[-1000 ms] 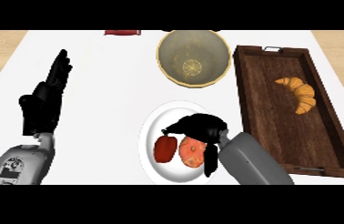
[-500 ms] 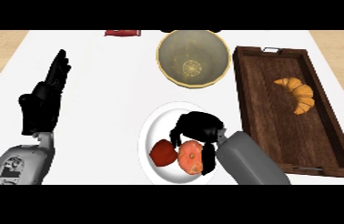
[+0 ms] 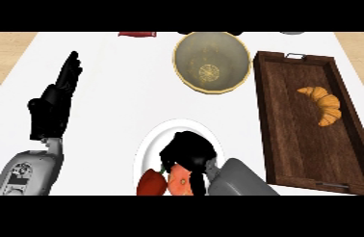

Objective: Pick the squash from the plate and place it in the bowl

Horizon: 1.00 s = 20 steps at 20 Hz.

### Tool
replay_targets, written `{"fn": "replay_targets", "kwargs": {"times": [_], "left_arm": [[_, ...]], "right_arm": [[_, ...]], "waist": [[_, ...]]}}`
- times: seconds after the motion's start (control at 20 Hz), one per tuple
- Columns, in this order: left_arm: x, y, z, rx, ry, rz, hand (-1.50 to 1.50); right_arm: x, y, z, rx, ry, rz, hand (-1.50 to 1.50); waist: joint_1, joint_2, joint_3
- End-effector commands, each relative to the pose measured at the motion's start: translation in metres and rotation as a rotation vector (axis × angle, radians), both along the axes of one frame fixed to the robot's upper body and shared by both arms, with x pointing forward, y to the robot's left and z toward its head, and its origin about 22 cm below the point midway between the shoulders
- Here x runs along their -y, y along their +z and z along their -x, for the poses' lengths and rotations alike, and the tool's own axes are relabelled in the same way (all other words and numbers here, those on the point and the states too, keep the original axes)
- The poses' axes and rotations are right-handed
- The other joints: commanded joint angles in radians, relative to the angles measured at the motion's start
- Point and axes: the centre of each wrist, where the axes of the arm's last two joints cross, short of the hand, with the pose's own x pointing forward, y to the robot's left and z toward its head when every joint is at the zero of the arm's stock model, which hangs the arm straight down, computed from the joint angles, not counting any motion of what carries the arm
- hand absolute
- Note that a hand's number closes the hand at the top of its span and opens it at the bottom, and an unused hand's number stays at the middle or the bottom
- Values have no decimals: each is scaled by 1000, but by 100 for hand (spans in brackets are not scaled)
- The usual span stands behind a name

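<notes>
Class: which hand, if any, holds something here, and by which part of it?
Left black hand: open, holding nothing. Right black hand sits over the upper end of the orange squash on the round white plate; an actual grip cannot be told.

One white table [image 3: 113,86], counted over: one round plate [image 3: 150,147] carrying two pieces of produce, one orange squash [image 3: 181,179] and one red vegetable [image 3: 151,183]; one bowl [image 3: 192,53]; one wooden tray [image 3: 298,149] with a single croissant [image 3: 323,104]. Two black hands are in view, the left hand [image 3: 53,103] and the right hand [image 3: 186,151]. One red item [image 3: 136,34] shows at the far edge.
</notes>
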Motion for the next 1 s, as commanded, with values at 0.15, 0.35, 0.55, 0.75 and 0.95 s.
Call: {"fn": "replay_targets", "kwargs": {"times": [0.15, 0.35, 0.55, 0.75, 0.95], "left_arm": [[13, -1, -2, 7, -30, 15, 0], [9, 0, -7, -6, -33, 5, 0], [3, 6, -10, -7, -4, -8, 0], [8, -1, -4, -20, 1, 0, 0], [3, 11, -12, 1, 15, -6, 0]], "right_arm": [[-46, 23, 59, 59, -161, -71, 150], [-52, 57, 76, 53, -293, -310, 150], [-60, 87, 96, 127, -396, -469, 150], [-67, 106, 102, 213, -544, -540, 150], [-79, 126, 81, 304, -663, -518, 150]], "waist": [[36, 7, 3], [25, 6, 3], [3, 1, 2], [-5, -5, 1], [-14, 3, 1]]}}
